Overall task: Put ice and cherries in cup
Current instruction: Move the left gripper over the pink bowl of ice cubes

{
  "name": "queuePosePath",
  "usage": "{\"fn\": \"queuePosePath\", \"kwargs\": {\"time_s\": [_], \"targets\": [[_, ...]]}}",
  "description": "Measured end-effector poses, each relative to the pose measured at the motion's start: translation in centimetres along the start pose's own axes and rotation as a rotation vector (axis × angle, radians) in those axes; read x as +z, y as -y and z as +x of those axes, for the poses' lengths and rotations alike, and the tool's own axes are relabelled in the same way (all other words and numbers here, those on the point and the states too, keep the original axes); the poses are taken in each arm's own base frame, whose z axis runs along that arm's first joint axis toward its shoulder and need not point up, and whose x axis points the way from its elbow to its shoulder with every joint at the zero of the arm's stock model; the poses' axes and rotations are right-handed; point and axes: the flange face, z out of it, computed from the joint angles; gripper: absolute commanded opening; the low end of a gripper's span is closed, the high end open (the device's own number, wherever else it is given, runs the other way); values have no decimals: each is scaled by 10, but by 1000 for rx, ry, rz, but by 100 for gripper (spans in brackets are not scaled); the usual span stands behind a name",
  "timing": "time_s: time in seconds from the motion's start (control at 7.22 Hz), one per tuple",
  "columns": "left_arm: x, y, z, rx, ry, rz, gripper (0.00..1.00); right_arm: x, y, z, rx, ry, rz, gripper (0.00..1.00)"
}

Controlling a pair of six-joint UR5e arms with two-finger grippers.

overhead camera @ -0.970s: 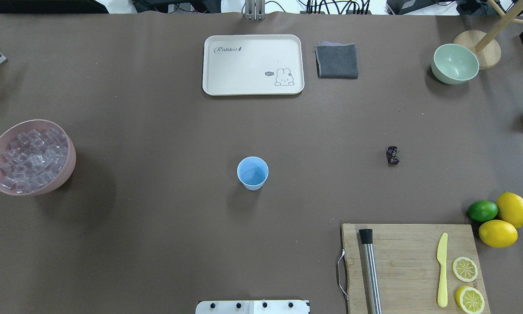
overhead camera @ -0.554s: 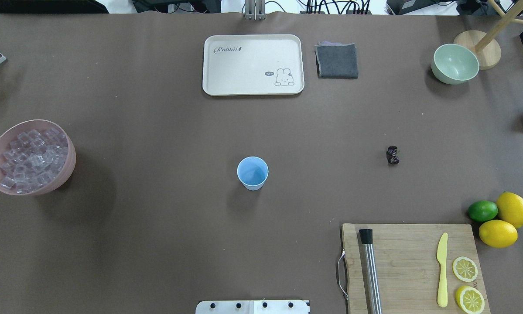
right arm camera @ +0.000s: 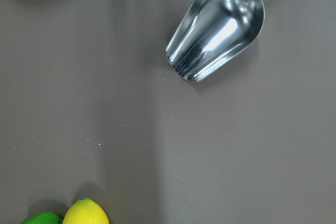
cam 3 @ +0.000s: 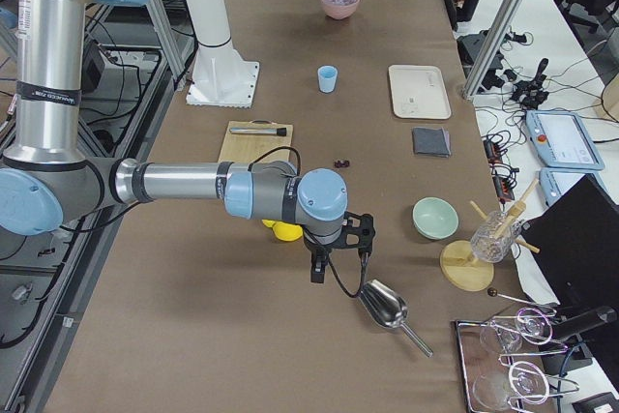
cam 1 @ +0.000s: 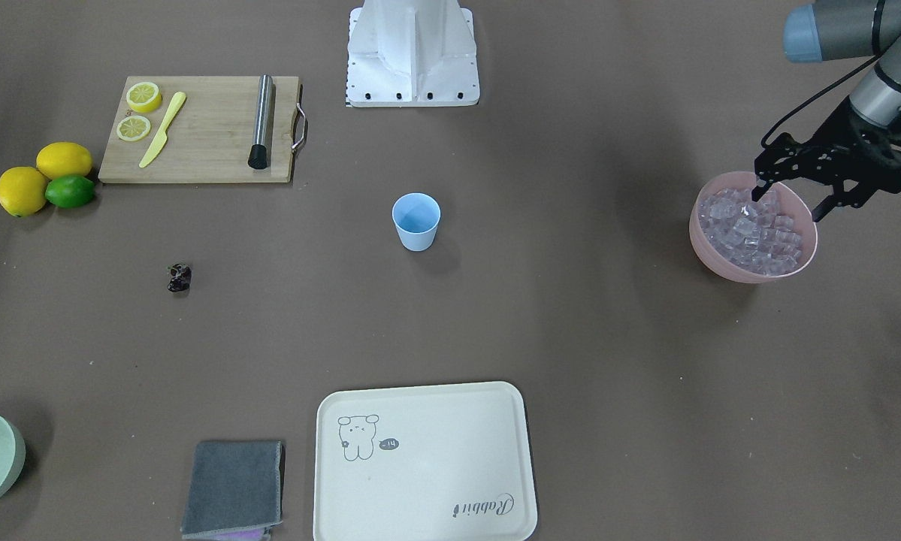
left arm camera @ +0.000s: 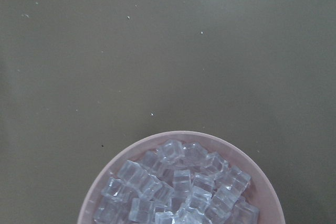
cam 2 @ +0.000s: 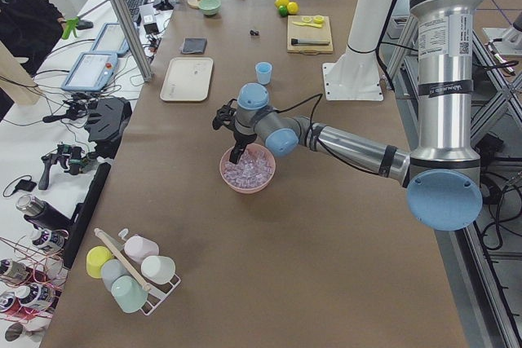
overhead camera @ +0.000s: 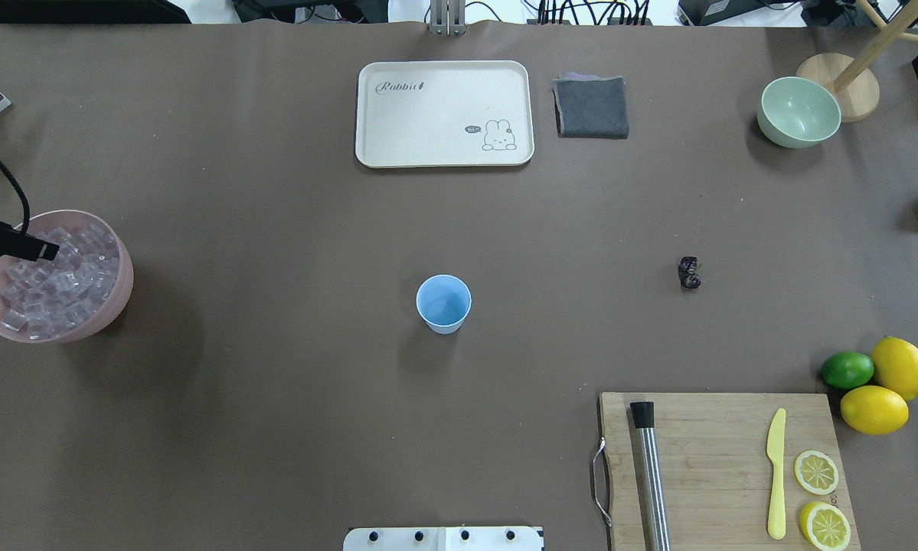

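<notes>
Exterior front-facing view has the left end effector (cam 1: 788, 204) hanging over the bowl (cam 1: 751, 274). Its jaws are spread wide with nothing between them, and both fingertips are still well above the heap of ice (cam 1: 754, 233). The bowl stands at 3 o'clock from the cup (cam 1: 416, 222), well apart. The cherries (cam 1: 179, 277) lie on the bare tabletop (cam 1: 570, 315) at 9 o'clock from the cup.

The ice looks hard, light and slick, piled loose, so neighbours will probably shift when a finger pushes in. A cube on top of the heap, pinched across two flat faces, seems the safest hold; a corner grip would likely squirt out. The cherries are tiny and glossy with thin stems, so closing low across the whole clump should serve better than catching a stem. The cup looks light and easy to tip, so drops should come from above its rim without touching it.

The left wrist view shows no fingers, and its 6 o'clock edge cuts the bowl. Overhead, only one dark finger enters at 9 o'clock. The right end effector (cam 3: 321, 253) hangs near the scoop (right arm camera: 215, 30), and its jaws are wide open. The cherries are too small to count.
</notes>
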Motion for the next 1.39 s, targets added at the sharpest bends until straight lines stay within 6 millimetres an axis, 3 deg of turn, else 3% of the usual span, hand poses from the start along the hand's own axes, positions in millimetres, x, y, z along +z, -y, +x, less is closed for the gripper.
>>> {"fn": "queuePosePath", "kwargs": {"time_s": [0.42,0.69,1.39], "targets": [[28,-10,-5,3,-1,-40,97,-3,0,-3,-5,1,6,100],[44,-15,-14,7,-3,-48,85,-5,1,-5,-9,0,10,100],[59,-10,-10,20,-13,-55,83,-5,3,-5,-10,0,11,100]]}}
